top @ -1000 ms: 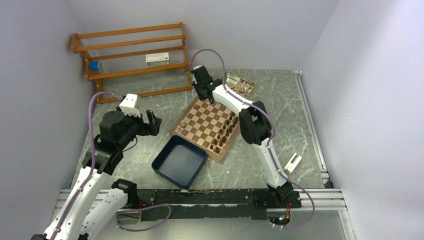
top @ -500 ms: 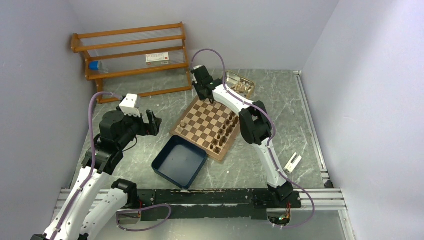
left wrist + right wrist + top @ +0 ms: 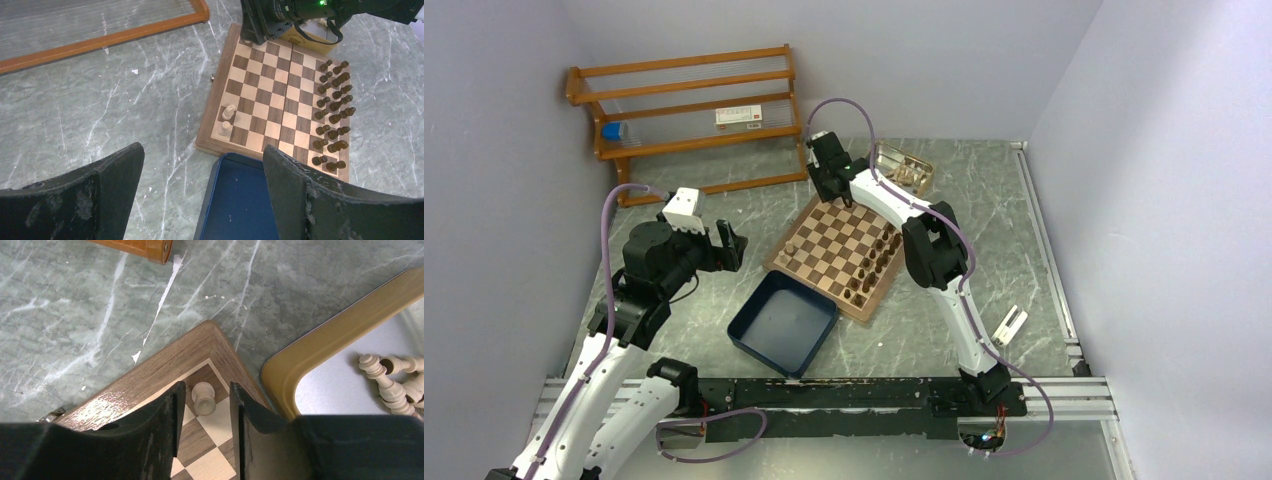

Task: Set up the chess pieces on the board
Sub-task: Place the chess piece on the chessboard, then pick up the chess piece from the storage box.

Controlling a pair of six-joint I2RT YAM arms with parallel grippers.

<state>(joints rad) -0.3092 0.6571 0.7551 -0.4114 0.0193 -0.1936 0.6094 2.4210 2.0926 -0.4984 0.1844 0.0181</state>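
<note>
The board (image 3: 834,243) lies mid-table, with dark pieces (image 3: 874,265) in two rows along its right side and two light pieces (image 3: 227,112) at its left edge. My right gripper (image 3: 206,389) hangs over the board's far corner (image 3: 200,347). Its jaws are slightly apart around an upright light pawn (image 3: 204,399) standing on the corner square, with a gap on each side. More light pieces (image 3: 390,377) lie in the metal tin (image 3: 320,355). My left gripper (image 3: 202,155) is open and empty, above the table left of the board.
A navy blue tray (image 3: 782,322) sits against the board's near edge. The tin (image 3: 902,165) stands just behind the board's far corner. A wooden rack (image 3: 689,110) stands at the back left. A small white object (image 3: 1011,325) lies at the right.
</note>
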